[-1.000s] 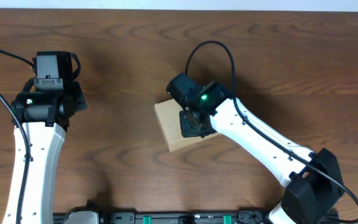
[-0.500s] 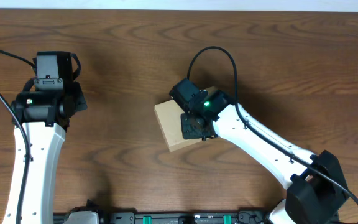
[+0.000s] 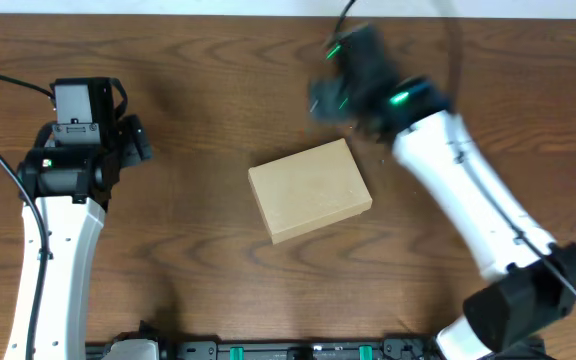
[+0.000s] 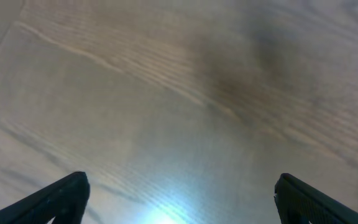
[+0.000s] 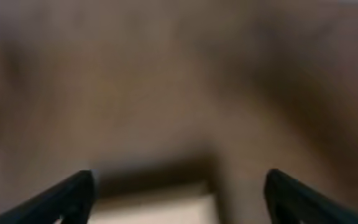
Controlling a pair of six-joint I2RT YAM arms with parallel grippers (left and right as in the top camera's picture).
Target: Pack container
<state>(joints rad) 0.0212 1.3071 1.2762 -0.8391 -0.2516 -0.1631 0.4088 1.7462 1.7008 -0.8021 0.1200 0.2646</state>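
the smooth tan cardboard box (image 3: 310, 190) is lying on the grainy wood bench (image 3: 188, 240). the right hand (image 5: 178, 190), spread wide, is now lifting off it. the left hand (image 4: 180, 190) is spread too.

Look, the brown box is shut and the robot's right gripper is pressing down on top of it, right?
Not quite. The brown box is shut, but the right gripper is not pressing on it. The overhead view shows the gripper clear of the box, over the table beyond the box's far edge, with nothing touching the lid.
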